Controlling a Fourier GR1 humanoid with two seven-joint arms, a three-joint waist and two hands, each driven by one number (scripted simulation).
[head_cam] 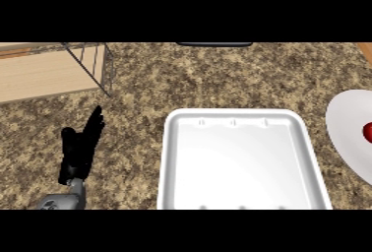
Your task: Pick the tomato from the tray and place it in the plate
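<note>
A white rectangular tray (242, 162) lies in the middle of the speckled counter, and nothing shows inside it. At the right edge a white plate (347, 133) is cut off by the frame. On it rests a red tomato (367, 132), only partly in view. My left hand (78, 147) stands at the lower left, left of the tray, fingers straight and pointing up, holding nothing. My right hand does not show in this view.
A wooden board with a thin metal rack (51, 69) sits at the upper left corner. A dark object (214, 44) lies at the counter's far edge, top centre.
</note>
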